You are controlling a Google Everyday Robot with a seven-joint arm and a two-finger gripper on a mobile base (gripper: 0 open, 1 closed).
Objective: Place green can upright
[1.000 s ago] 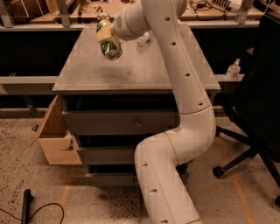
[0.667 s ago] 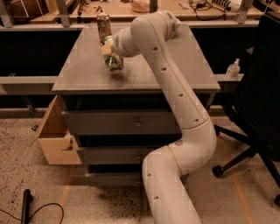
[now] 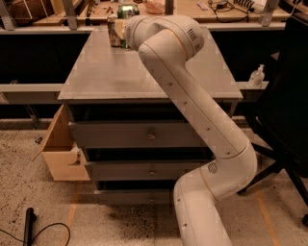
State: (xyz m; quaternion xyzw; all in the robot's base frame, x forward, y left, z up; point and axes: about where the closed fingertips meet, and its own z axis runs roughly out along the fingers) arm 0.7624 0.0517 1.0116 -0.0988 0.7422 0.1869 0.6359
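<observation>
Held or let go, it cannot be told: the green can at the far left corner

Camera view. The arm (image 3: pixel 192 110) reaches across the table (image 3: pixel 120 77) to its far left corner, where the gripper (image 3: pixel 121 30) sits at the end of the wrist, close to the far edge. The green can (image 3: pixel 127 9) shows just above the wrist, with only its green upper part and silver rim visible. Its lower part is hidden behind the arm. Whether it stands on the table or hangs in the grip cannot be told, nor whether the gripper is clenched on it or has released it. A second, darker can (image 3: pixel 113 33) stands just beside the gripper, toward the left edge. Judged step: carrying the green can or setting it down, which of the two is left open. For a sound set-down, the green can's axis should be vertical and its base flat on the table before the grip opens. The opening should be slow and the retreat straight up, clear of the neighbouring can, since a sideways drag could tip either one.
</observation>
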